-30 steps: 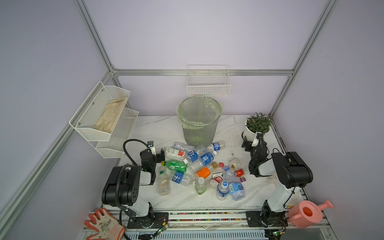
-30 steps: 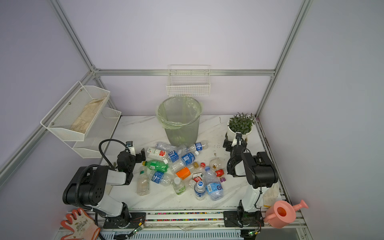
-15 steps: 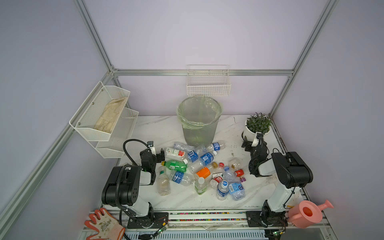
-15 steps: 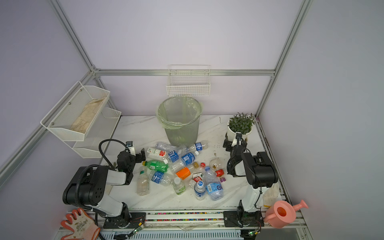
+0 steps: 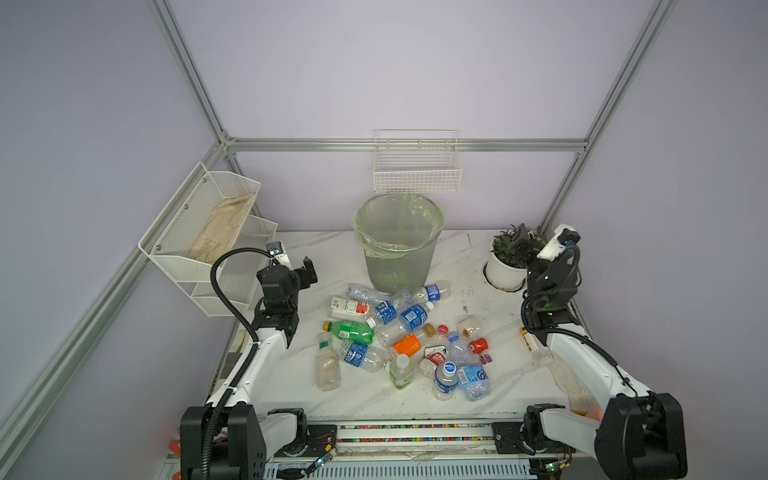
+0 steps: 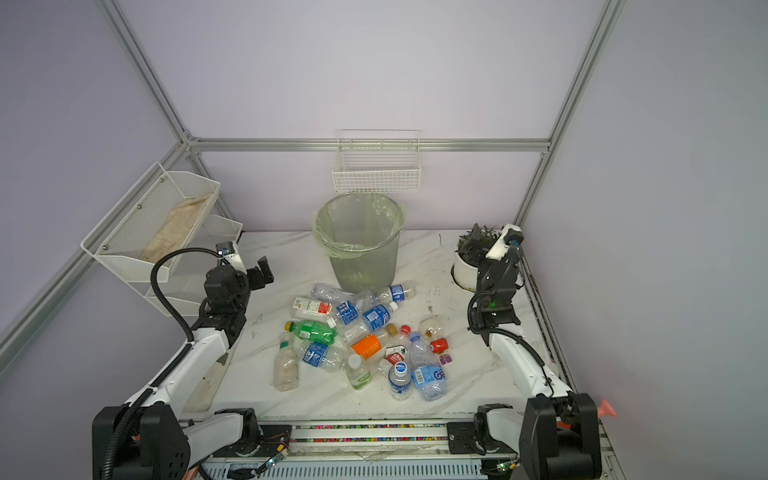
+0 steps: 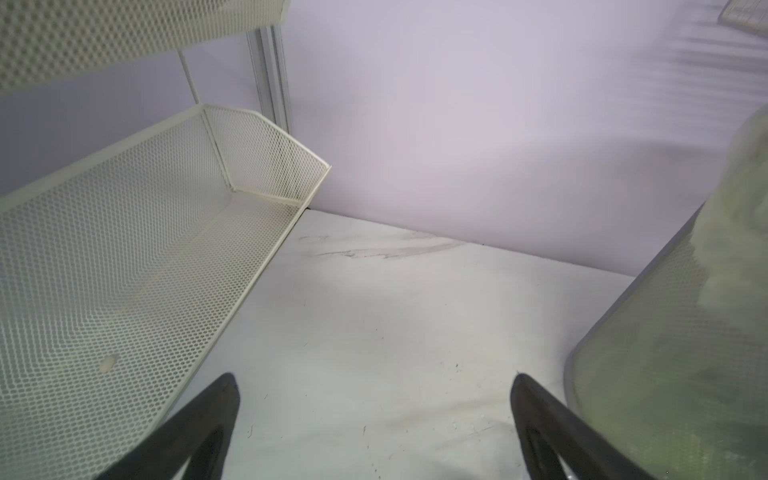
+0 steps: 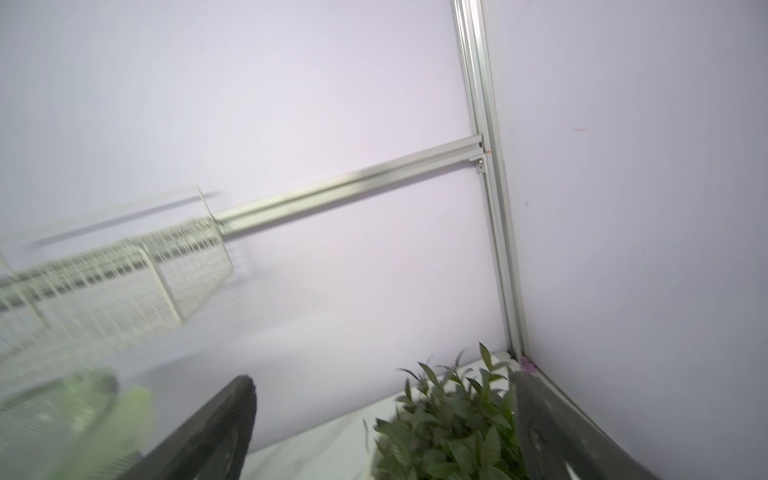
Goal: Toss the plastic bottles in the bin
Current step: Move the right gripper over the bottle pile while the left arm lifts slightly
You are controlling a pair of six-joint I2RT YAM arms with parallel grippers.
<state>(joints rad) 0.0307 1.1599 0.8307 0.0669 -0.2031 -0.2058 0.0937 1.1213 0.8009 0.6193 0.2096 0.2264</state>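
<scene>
My left gripper (image 5: 306, 272) hangs left of centre in both top views, beside the white mesh shelf (image 5: 178, 224), with its jaws spread wide and nothing between them. The plastic bottles (image 5: 406, 344) lie heaped on the marble table (image 5: 332, 257) at centre frame, to the right of and below that gripper and well apart from it. The bin (image 5: 397, 249) stands just above the heap. My right gripper (image 8: 381, 376) is likewise spread and empty at the right edge, by the potted plant (image 5: 500, 275), with the heap to its lower left. Its fingers are hard to pick out against the dark leaves. Both wrist views are blurred, and the left one cuts the bin's wall off.
</scene>
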